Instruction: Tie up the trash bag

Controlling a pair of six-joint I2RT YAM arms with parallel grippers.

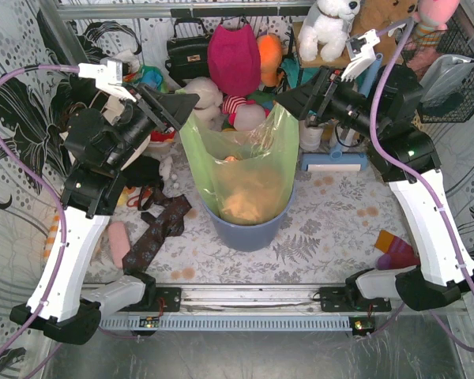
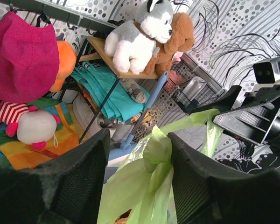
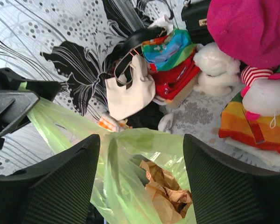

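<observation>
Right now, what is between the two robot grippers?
The green trash bag. Its rim spans from the left gripper to the right gripper, as the top view shows.

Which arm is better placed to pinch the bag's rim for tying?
Probably left: the left tool has a bunched strip of the bag between its open fingers; the right tool straddles loose, spread film.

Bag [image 1: 237, 158]: thin lime-green plastic, translucent and crinkly.
Inside: tan crumpled paper, low down, showing through.
Pose: upright, mouth open, top stretched left to right.
Place: middle of the table, bottom sitting in the bin [image 1: 249, 233].
Top corners: one at my left claw [image 1: 186, 101], one at my right claw [image 1: 283, 101], with plastic between each pair of fingers.
</observation>
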